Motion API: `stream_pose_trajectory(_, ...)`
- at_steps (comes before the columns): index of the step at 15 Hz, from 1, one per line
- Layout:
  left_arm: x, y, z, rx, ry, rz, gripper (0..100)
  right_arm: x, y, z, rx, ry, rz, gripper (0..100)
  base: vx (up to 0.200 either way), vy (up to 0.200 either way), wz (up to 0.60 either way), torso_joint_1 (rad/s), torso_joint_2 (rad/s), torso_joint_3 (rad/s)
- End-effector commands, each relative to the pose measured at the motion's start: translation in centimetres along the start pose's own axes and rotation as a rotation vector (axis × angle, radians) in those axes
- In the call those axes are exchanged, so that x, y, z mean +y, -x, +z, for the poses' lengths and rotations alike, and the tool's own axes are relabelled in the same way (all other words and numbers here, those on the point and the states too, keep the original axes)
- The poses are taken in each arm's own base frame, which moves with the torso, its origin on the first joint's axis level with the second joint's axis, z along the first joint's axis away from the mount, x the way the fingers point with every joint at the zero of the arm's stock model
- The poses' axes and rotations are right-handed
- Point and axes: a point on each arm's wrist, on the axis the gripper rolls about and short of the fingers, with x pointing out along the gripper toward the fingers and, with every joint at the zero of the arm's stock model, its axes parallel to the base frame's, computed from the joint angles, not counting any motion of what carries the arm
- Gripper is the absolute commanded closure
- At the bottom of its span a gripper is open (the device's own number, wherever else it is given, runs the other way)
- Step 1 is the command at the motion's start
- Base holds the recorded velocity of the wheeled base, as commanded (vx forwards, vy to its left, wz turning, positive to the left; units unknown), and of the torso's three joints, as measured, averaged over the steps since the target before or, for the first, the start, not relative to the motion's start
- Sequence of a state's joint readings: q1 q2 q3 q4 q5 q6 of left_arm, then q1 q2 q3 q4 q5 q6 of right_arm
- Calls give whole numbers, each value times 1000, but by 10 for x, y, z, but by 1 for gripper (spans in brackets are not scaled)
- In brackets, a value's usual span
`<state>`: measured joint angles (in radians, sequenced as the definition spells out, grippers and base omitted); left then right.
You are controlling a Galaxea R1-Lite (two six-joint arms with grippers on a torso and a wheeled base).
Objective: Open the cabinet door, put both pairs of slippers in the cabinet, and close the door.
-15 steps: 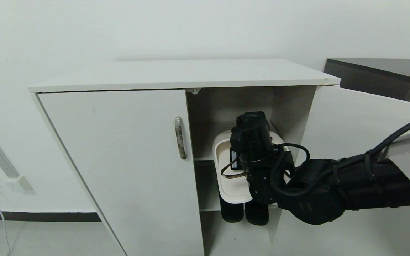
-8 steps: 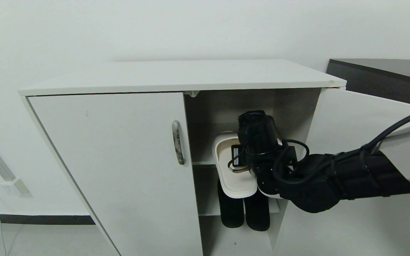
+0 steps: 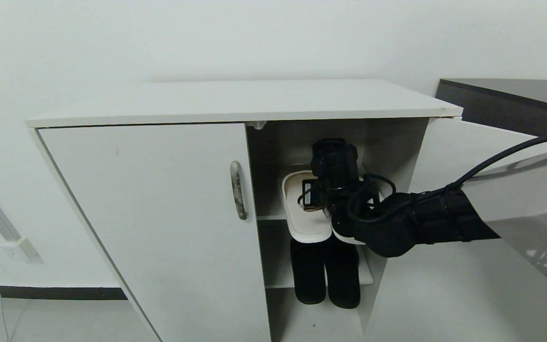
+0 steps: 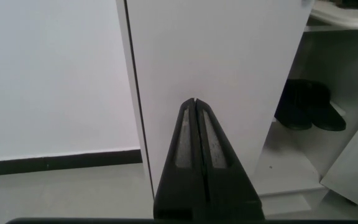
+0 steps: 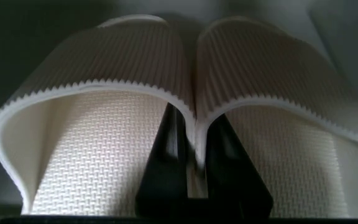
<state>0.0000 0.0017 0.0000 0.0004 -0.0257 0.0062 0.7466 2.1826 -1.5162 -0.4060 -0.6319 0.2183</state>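
1. The right gripper [image 5: 194,127] is inside the open right half of the cabinet [image 3: 235,99], at the height of the upper shelf [image 3: 269,218]. It is clamped on the white slippers [image 3: 307,227].
2. In the right wrist view its two fingers [image 5: 166,155] pinch the slippers' touching inner walls between them. One slipper lies to each side of the grip, and the ribbed straps arch over the fingertips.
3. The white slippers point toes-first away from the wrist, deeper into the cabinet. Their heels lie under the wrist and stick out past the front edge of the upper shelf.
4. Whether their soles rest on the shelf or hang just above it cannot be told.
5. The black slippers [image 3: 325,270] lie directly below the right gripper, side by side on the lower shelf. Their heels hang over that shelf's front edge, apart from the white pair.
6. The open door [image 3: 444,147] stands beside the right forearm, on its outer side.
7. The left gripper [image 4: 194,102] has its fingers pressed flat together, with nothing between them. It is outside the cabinet.
8. The closed left door [image 3: 150,213] is straight ahead of the left gripper's tips and not touching them. The door's handle [image 3: 239,190] is on the edge nearest the opening.
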Motion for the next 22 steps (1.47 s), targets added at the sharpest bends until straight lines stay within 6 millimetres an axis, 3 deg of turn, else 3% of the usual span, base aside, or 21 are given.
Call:
stream_pose_trajectory(1, 0, 0, 0, 1, 0, 0, 100, 3, -10, -6, 3, 10, -8, 100, 0, 0, 0, 0, 0, 0)
stream_pose_trajectory(9, 0, 0, 0, -1, 0, 0, 100, 0, -25, 16, -11, 38, -84, 100, 0, 0, 0, 0, 0, 0)
stream_pose_trajectory(17, 0, 0, 0, 1, 0, 0, 100, 1, -35, 9, -1, 26, -93, 100, 0, 0, 0, 0, 0, 0)
stream_pose_trajectory(18, 0, 0, 0, 1, -1, 0, 100, 0, -36, 9, 0, 25, -97, 0, 0, 0, 0, 0, 0, 0)
stream_pose_trajectory(22, 0, 0, 0, 1, -1, 0, 100, -1, -29, 9, 15, 37, -94, 0, 0, 0, 0, 0, 0, 0)
